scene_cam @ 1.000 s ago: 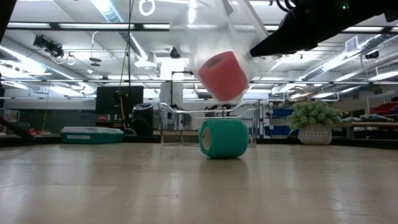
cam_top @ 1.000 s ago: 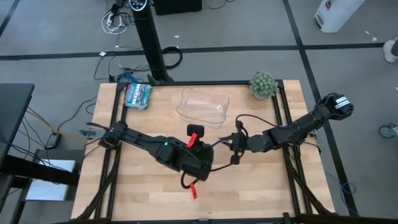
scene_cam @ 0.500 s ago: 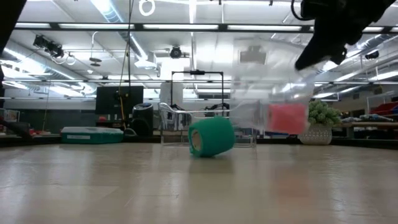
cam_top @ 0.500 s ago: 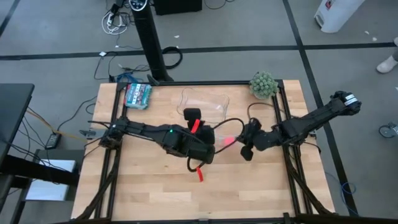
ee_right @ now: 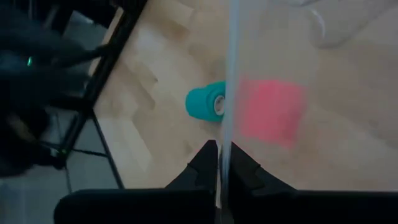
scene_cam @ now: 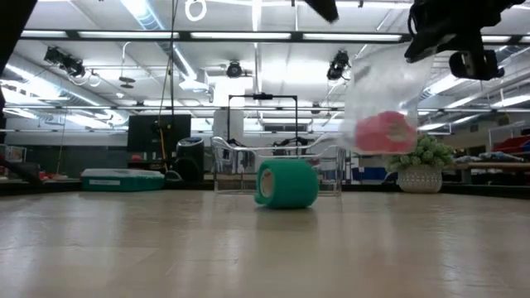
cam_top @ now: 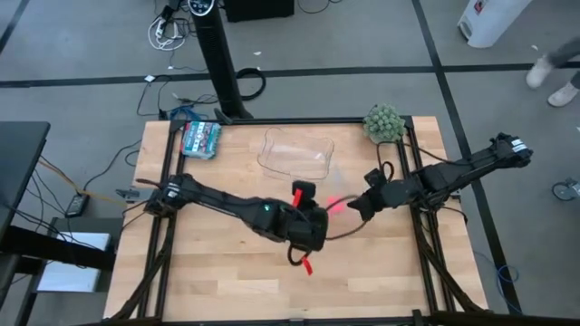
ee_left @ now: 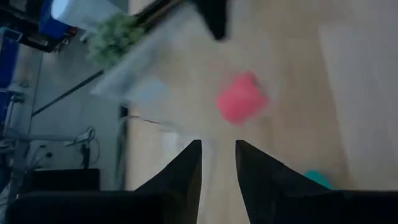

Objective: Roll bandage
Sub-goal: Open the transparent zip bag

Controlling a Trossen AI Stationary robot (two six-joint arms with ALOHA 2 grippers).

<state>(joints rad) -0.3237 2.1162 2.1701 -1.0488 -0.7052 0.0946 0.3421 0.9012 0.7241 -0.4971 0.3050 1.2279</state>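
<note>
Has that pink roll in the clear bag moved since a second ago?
Yes. In the low view the pink roll has swung from above the green bandage over toward the potted plant.

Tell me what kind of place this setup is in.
Probably a robotics lab or workshop. A wooden table in a black frame stands on a grey floor with loose cables, and the low view shows ceiling strip lights and shelving behind a potted plant.
</note>
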